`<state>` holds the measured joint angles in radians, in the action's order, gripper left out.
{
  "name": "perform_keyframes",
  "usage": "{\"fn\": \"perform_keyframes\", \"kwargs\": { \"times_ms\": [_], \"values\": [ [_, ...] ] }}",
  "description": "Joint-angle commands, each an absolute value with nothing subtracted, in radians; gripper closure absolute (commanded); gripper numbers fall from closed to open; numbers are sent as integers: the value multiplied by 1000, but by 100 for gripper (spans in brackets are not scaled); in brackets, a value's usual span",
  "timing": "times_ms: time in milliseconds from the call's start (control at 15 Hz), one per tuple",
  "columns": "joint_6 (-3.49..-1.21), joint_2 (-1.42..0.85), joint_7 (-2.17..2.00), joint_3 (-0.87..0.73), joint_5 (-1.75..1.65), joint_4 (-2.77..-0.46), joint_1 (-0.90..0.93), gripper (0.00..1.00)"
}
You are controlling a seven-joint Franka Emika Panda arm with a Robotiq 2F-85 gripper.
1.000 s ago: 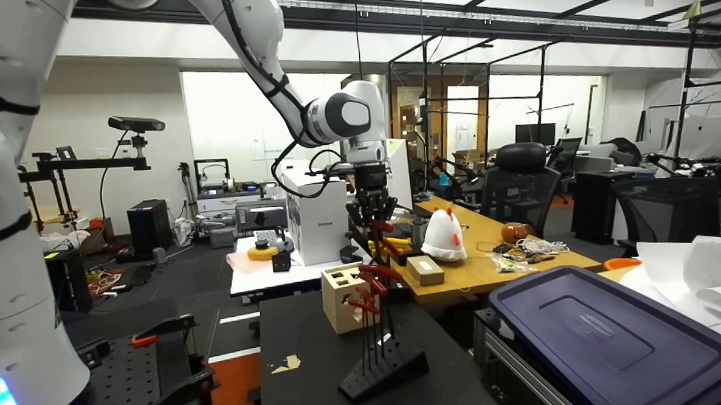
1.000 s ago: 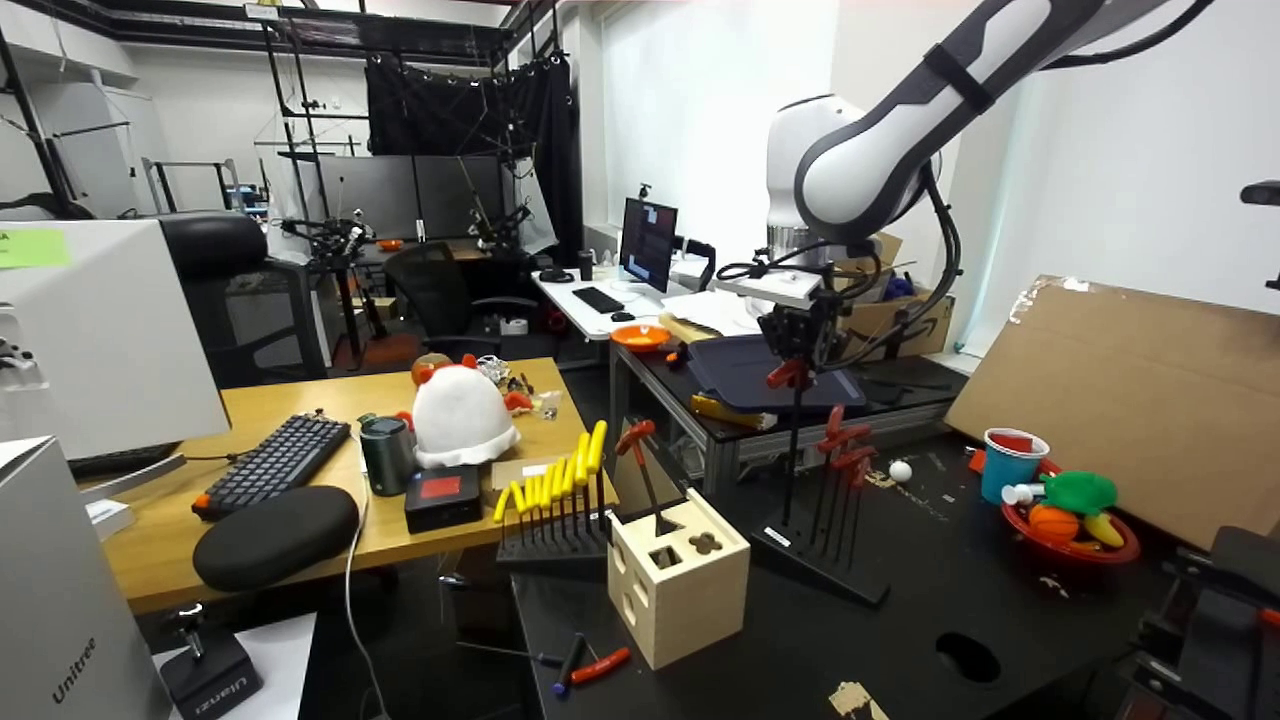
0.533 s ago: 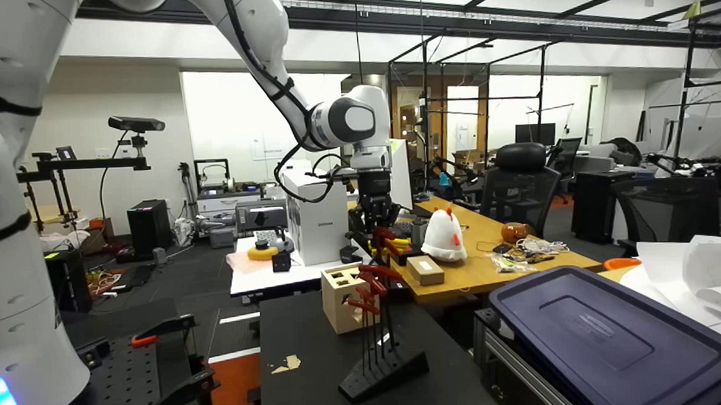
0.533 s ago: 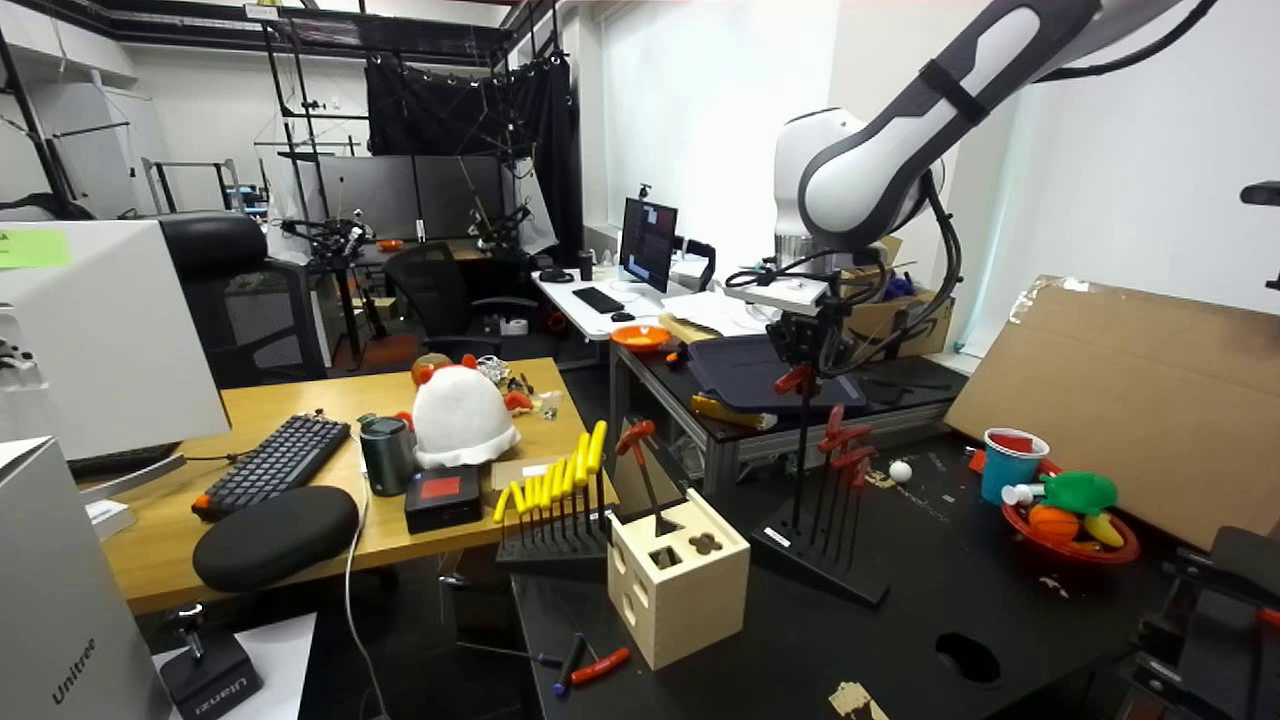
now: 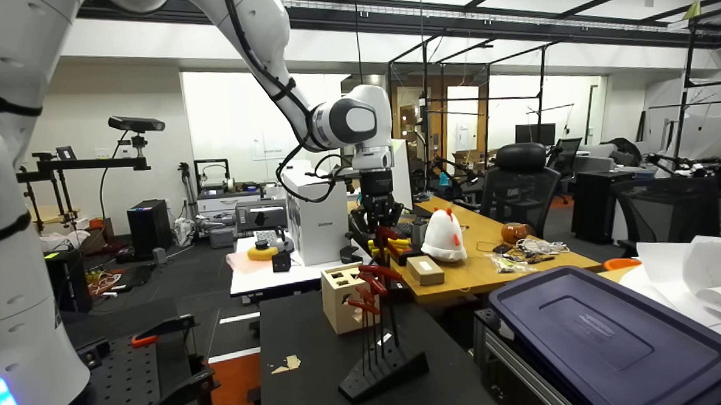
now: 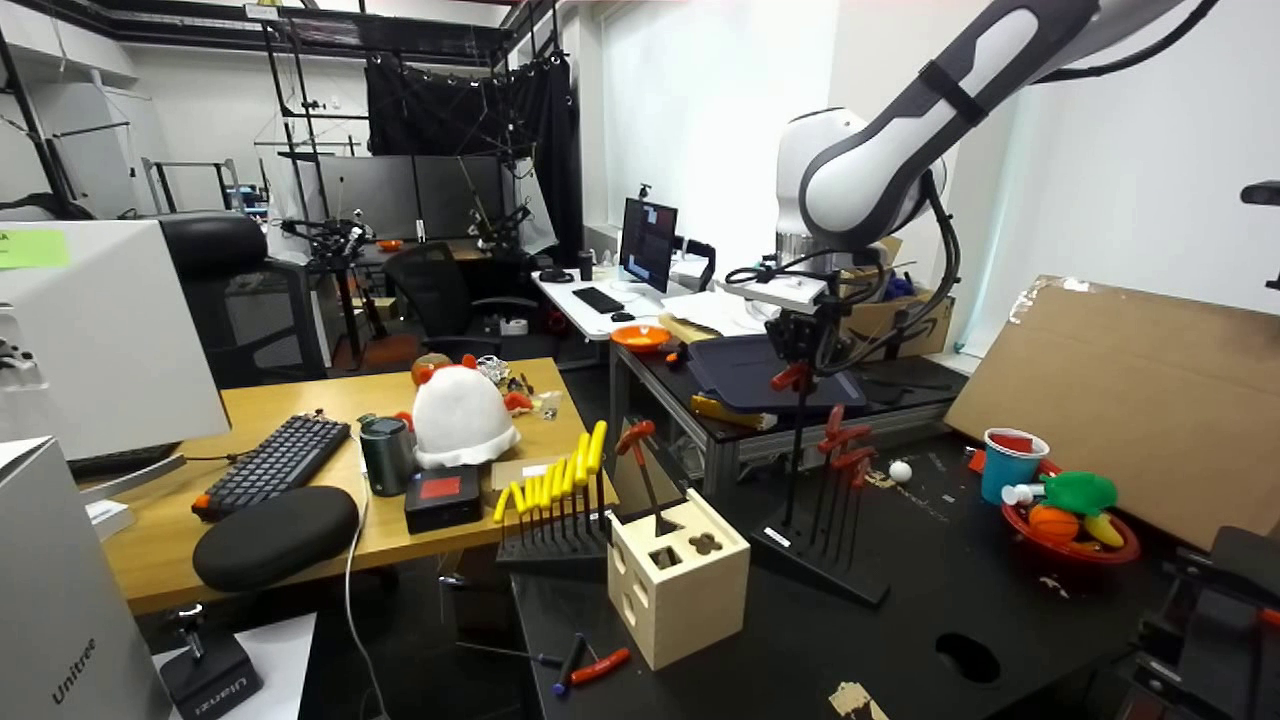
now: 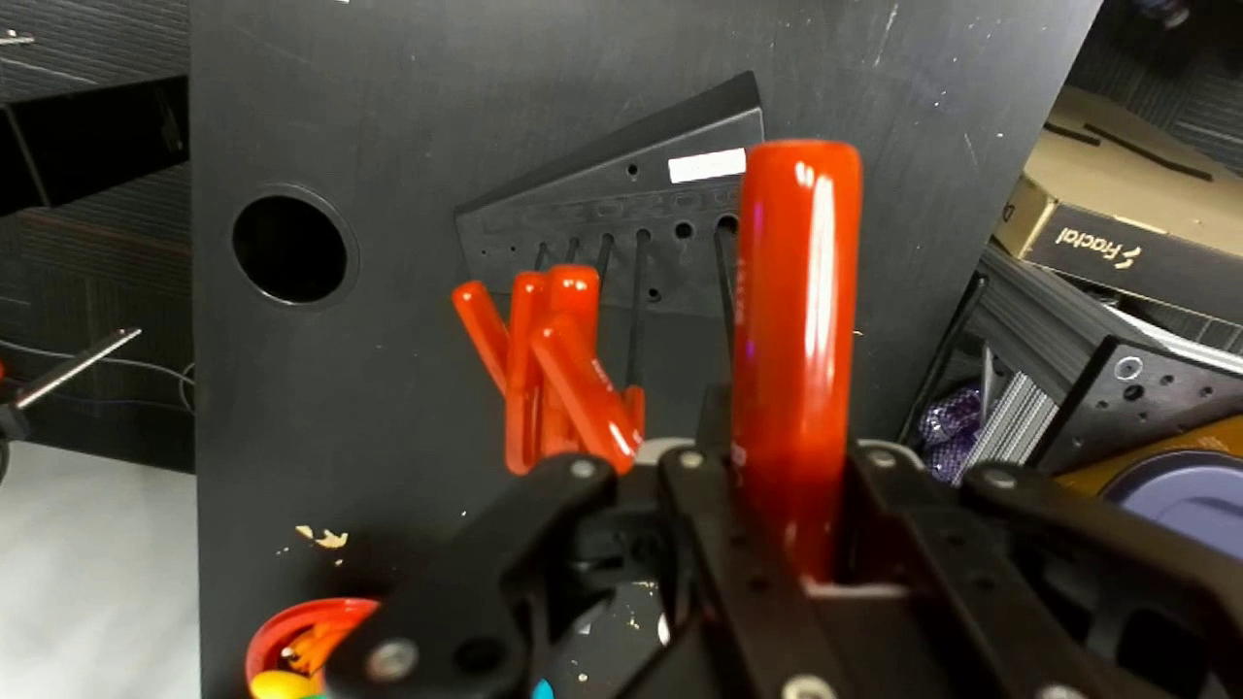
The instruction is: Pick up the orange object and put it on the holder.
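My gripper (image 7: 789, 461) is shut on the orange handle (image 7: 801, 291) of a T-handled hex key. The gripper (image 5: 382, 221) and handle (image 6: 791, 377) also show in both exterior views. The key's long dark shank points down, slightly tilted, and its lower end meets a hole of the black sloped stand (image 6: 830, 572). I cannot tell whether the tip is inside. Several other orange-handled keys (image 7: 544, 369) stand in it beside the held one. The pale wooden block (image 6: 690, 600) with cut-out shapes stands beside the black stand, with another orange-handled key (image 6: 636, 434) leaning in its top.
A second stand with yellow-handled keys (image 6: 555, 485) is behind the block. Loose screwdrivers (image 6: 600, 665) lie in front of it. A red bowl (image 6: 1125, 552) of toys and a blue cup (image 6: 1008, 468) are on the far side. The table has a round hole (image 7: 291, 248).
The gripper and the held key are slightly lower than one second ago, over the black stand. In the last half second they shift only a little sideways. Nothing else has moved.
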<state>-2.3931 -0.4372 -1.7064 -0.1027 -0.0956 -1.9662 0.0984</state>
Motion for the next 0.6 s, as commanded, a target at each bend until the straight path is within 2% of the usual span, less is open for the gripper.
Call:
{"fn": "perform_keyframes", "kwargs": {
  "times_ms": [0, 533],
  "values": [
    [-2417, -424, -1675, -95, -60, -1966, 86, 95],
    [-2443, -434, -1668, -90, -13, -1979, 78, 95]
  ]
}}
